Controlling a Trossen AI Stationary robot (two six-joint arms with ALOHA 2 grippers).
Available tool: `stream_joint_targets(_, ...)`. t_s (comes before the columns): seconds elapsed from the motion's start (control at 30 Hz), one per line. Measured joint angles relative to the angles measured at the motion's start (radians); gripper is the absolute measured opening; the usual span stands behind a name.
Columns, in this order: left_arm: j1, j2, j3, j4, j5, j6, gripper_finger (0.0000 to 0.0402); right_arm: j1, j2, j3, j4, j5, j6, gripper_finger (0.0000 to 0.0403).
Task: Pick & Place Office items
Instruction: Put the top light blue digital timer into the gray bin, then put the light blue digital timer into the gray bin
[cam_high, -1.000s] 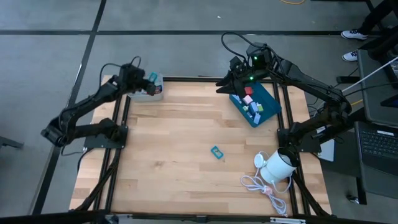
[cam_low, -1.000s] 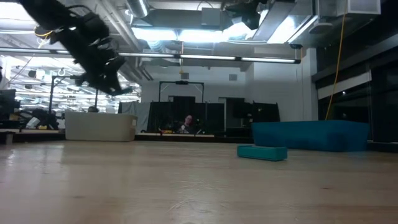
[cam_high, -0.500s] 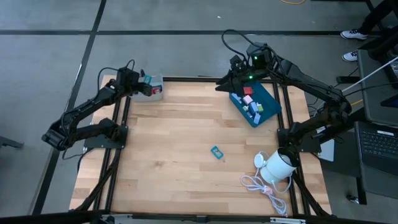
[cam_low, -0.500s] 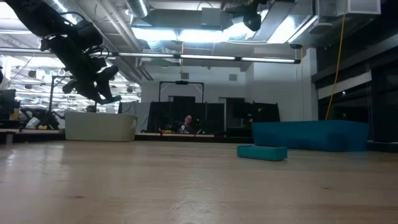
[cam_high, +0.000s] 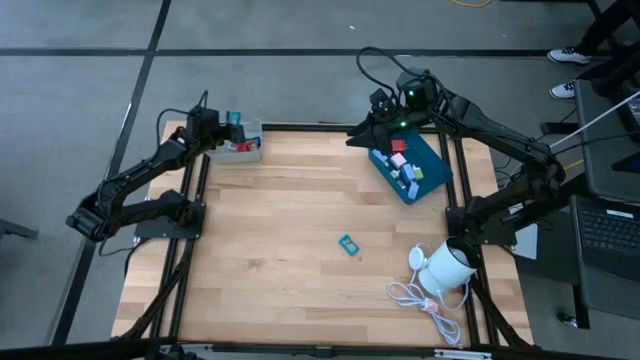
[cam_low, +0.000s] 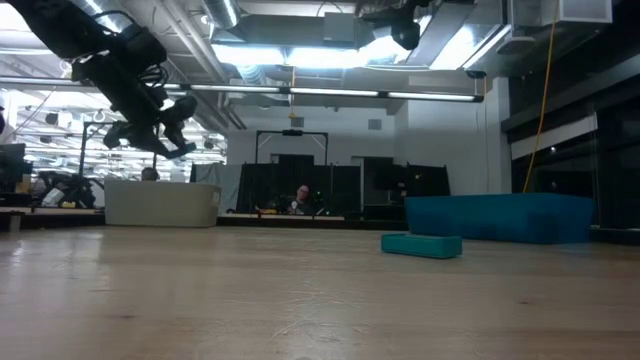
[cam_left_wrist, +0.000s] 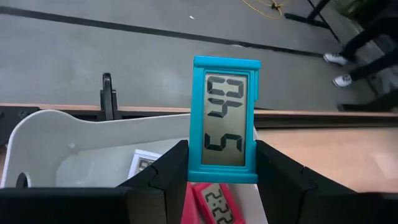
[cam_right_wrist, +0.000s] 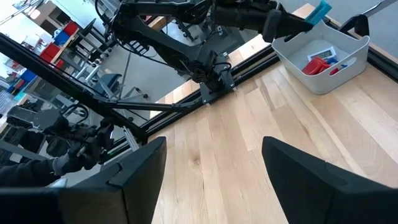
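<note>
My left gripper (cam_high: 226, 124) hovers over the far end of the grey tray (cam_high: 242, 146) at the table's far left corner, shut on a teal digital clock piece (cam_left_wrist: 224, 112). Red (cam_left_wrist: 214, 202) and white (cam_left_wrist: 144, 165) pieces lie in that tray. Another teal piece (cam_high: 348, 243) lies flat on the wood near the table's middle. The blue tray (cam_high: 410, 165) at the far right holds several coloured pieces. My right gripper (cam_high: 358, 135) hangs open in the air beside the blue tray's far left end, touching nothing. My left gripper pinches the teal clock piece by its lower end (cam_left_wrist: 222, 175) between the two fingers (cam_left_wrist: 169, 177), one on each long side edge. The piece is lifted clear above the grey tray and sticks out beyond the fingertips with its display facing the wrist camera.
A white round object (cam_high: 447, 267) with a coiled white cable (cam_high: 420, 297) sits at the near right corner. Bare wood lies between the two trays. Black frame rails run along the table's left and right edges. A laptop stands off the table's right side.
My left gripper has drawn back a little from over the grey tray's middle toward the table's far left corner and has turned, dipping and rising again in the low view. It has kept hold of the teal piece throughout.
</note>
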Motion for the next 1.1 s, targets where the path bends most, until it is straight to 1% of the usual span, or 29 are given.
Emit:
stream_joint_targets(0.13, -0.013, 0.0, 0.0, 0.001, -0.031, -0.022, 0.015, 0.0, 0.0, 0.0, 0.0, 0.0, 0.0, 0.0271)
stream_joint_targets(0.27, -0.014, 0.0, 0.0, -0.005, -0.03, -0.048, 0.0153, 0.0, 0.0, 0.0, 0.0, 0.0, -0.004, 0.0271)
stream_joint_targets(0.33, -0.014, 0.0, 0.0, -0.004, -0.03, -0.065, 0.0185, 0.0, 0.0, 0.0, 0.0, -0.003, -0.008, 0.0271)
stream_joint_targets(0.43, -0.014, 0.0, 0.0, -0.001, -0.027, -0.08, 0.0247, 0.0, 0.0, 0.0, 0.0, -0.007, -0.012, 0.0271)
stream_joint_targets(0.5, -0.014, 0.0, 0.0, -0.001, -0.015, -0.089, 0.0276, 0.0, 0.0, 0.0, 0.0, -0.008, -0.018, 0.0271)
stream_joint_targets(0.57, -0.014, 0.0, 0.0, -0.001, -0.001, -0.096, 0.0291, 0.0, 0.0, 0.0, 0.0, -0.008, -0.02, 0.0271)
stream_joint_targets(0.67, -0.014, 0.0, 0.0, 0.007, 0.036, -0.104, 0.0296, 0.0, 0.0, 0.0, 0.0, -0.008, -0.02, 0.0271)
stream_joint_targets(0.73, -0.028, 0.0, 0.0, 0.049, 0.107, -0.068, 0.0292, 0.0, 0.0, 0.0, 0.0, -0.008, -0.027, 0.0271)
stream_joint_targets(0.8, -0.072, 0.0, 0.004, 0.094, 0.195, -0.012, 0.0284, 0.0, 0.0, 0.0, 0.001, -0.008, -0.027, 0.0271)
stream_joint_targets(0.87, -0.146, 0.0, 0.019, 0.099, 0.24, 0.041, 0.0276, 0.0, 0.0, 0.0, 0.01, -0.008, -0.027, 0.0271)
stream_joint_targets(1.0, -0.34, 0.011, 0.059, 0.093, 0.247, 0.136, 0.0263, 0.0, 0.0, 0.0, 0.049, -0.008, -0.027, 0.0271)
stream_joint_targets(1.1, -0.492, 0.054, 0.087, 0.092, 0.217, 0.141, 0.0262, 0.0, 0.0, 0.0, 0.096, -0.003, -0.027, 0.0271)
